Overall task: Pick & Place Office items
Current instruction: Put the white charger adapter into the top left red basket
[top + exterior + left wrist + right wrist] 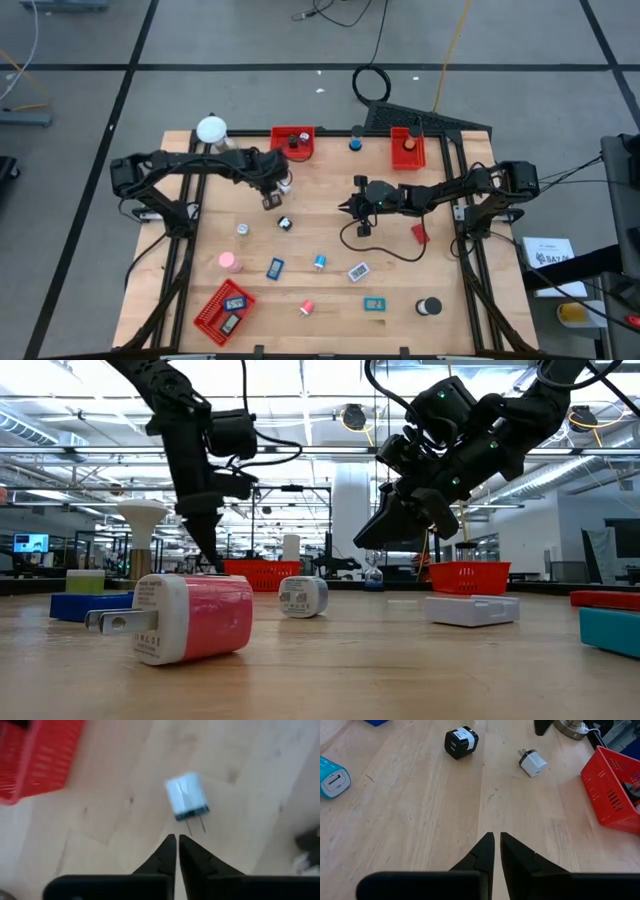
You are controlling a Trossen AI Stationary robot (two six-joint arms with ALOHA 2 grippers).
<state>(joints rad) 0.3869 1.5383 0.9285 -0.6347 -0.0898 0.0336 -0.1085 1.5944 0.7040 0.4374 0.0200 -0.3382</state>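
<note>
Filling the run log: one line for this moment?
left gripper: shut, empty, by white charger | right gripper: shut, empty, mid-table

You see a table [420, 820] of pale wood planks, smooth and faintly satin, with fine grain and thin seams between boards. The white charger [187, 796] looks like smooth plastic with a soft sheen, and its two prongs read as bare metal. The pink charger [190, 617] shows glossy plastic sides, a matt white face and dull metal prongs. The black cube [461, 742] is matt plastic wrapped by a white paper-like label. The red basket [615, 790] is slotted plastic, slightly shiny. Your left tool [177, 840] and right tool [496, 837] carry matt black fingers, smooth-faced, plastic-looking. The floor [250, 40] looks like smooth grey concrete.
</note>
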